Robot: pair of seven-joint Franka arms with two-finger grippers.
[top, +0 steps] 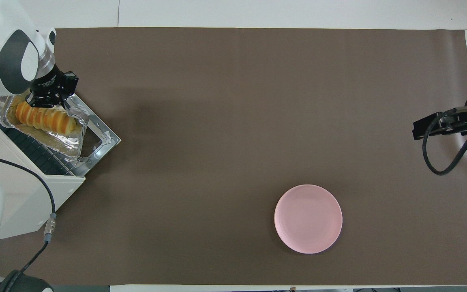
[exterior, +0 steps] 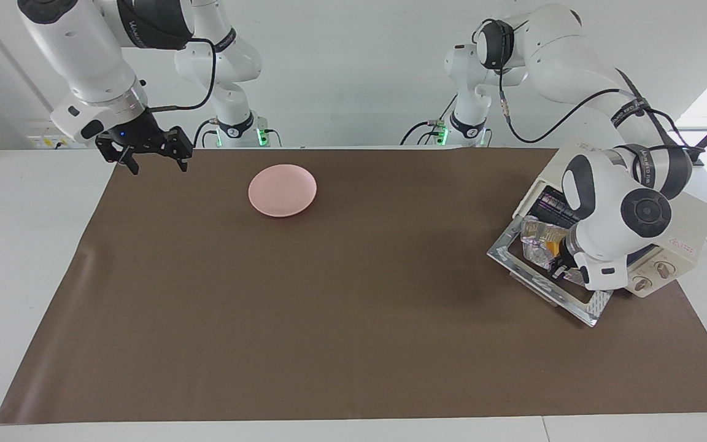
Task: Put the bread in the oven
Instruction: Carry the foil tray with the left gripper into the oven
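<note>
Gripping the rim of the foil tray (top: pixel 71 142), the left gripper (top: pixel 49 94) is pressed shut at the oven (exterior: pixel 685 227) mouth. The bread (top: pixel 45 118) lies in this tray, partly over the wire rack and the lowered door (exterior: pixel 540 285). The right gripper (exterior: pixel 152 161) waits, spread, over the table (exterior: pixel 329 319) edge near the pink plate (exterior: pixel 282 189).

**Little that can be read**

A red mark sits on the front panel of the oven (exterior: pixel 672 236), above its two knobs, but its characters cannot be made out. The black band on the right arm (exterior: pixel 145 24) carries white lettering, and so do the dark straps on the left arm (exterior: pixel 629 110); in both cases the words cannot be made out. No other text, number or sign shows on the table.
</note>
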